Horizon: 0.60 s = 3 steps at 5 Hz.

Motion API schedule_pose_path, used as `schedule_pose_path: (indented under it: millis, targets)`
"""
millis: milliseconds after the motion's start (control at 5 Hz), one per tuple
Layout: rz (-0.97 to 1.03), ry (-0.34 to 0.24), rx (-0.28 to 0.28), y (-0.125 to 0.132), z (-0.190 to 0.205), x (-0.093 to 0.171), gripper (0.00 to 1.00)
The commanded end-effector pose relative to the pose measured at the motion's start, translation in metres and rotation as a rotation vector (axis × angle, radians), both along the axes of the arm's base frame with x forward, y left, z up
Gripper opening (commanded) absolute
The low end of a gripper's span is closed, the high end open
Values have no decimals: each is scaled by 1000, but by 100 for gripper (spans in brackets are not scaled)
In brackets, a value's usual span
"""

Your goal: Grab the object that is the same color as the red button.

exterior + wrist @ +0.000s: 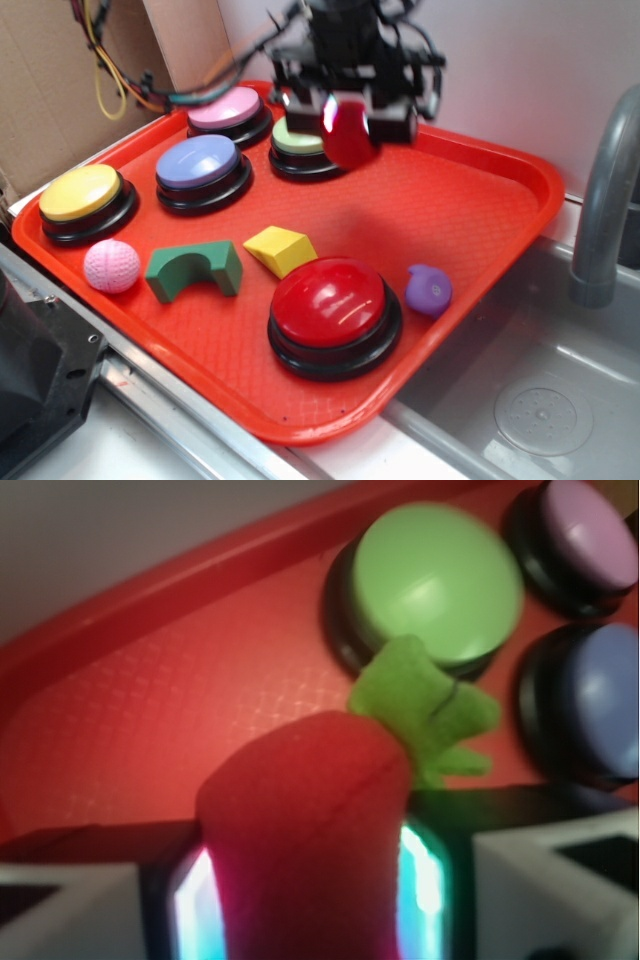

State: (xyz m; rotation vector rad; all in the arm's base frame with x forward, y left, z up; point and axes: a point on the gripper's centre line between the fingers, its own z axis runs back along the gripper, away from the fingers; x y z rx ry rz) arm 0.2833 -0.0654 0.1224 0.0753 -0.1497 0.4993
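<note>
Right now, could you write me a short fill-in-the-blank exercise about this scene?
1. The gripper holds the red toy fruit above the ____.
2. The fruit's stem is ____.
3. The yellow block lies between the red button and the green ____.
4. Beside the red button lies a small ____ toy.

Answers: tray; green; arch; purple

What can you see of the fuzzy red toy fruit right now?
The small fuzzy dark-red toy fruit looks like soft plush with a seam down its body and a floppy green felt-like stem at its tip. It is clamped between the gripper fingers, one pressing on each side, and hangs over the red plastic tray, near the green dome button. It touches nothing but the fingers. Its lower part is hidden in the wrist view.
</note>
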Motion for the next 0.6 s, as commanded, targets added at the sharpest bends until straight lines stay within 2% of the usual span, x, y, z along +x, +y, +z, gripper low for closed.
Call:
schedule_pose_path:
  millis: [0, 200, 400]
  targets:
    - [-129, -37, -48, 51, 92, -5, 0]
    - [-148, -88, -77, 80, 118, -17, 0]
    - [-113, -103, -109, 93, 121, -25, 0]
